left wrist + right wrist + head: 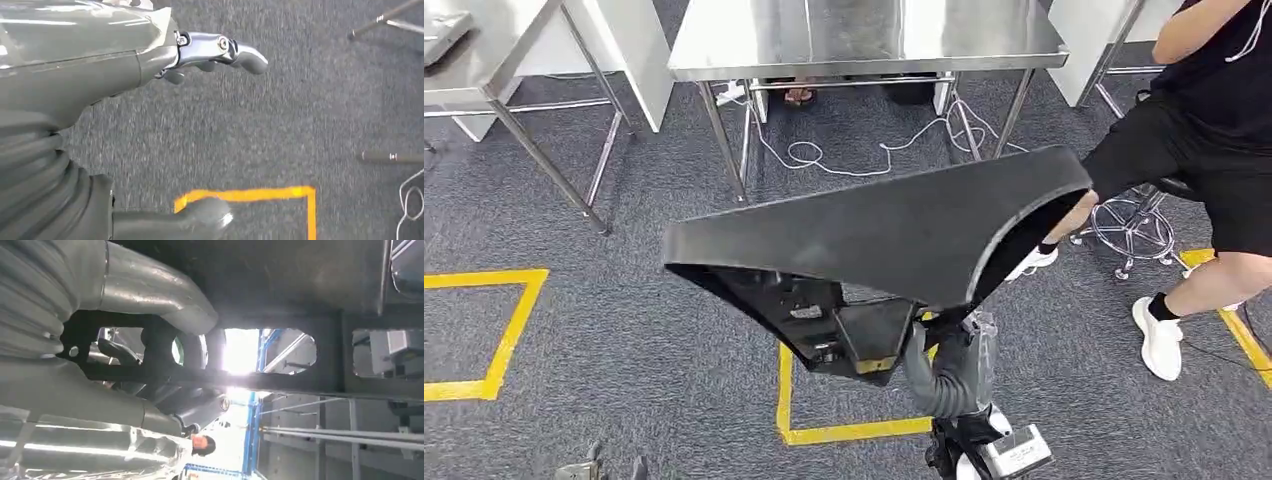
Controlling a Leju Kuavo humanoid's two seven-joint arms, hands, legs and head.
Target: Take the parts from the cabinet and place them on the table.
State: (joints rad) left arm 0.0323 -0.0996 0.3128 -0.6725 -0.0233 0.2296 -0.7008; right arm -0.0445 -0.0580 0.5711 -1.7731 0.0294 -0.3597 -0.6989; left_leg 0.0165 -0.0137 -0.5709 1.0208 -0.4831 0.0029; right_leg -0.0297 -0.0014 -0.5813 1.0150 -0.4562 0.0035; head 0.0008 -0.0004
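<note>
R hand point(165, 365) gripped the large black triangular plastic panel point(894, 225) from underneath, thumb and dark fingers wrapped round a bar of its cut-out frame, seen close in the R wrist view. Panel was held roughly level above the grey carpet floor point(624, 350), wide flat face up, w/ a dark bracket under its near edge. L hand point(220, 50) hung over the carpet, holding nothing, fingers spread apart. Beyond the panel stood a stainless steel table point(864, 40), white cable point(824, 155) looped beneath it. Yellow tape squares point(824, 430) marked the floor. A person in black shorts point(1214, 150) sat on a stool at far R.
</note>
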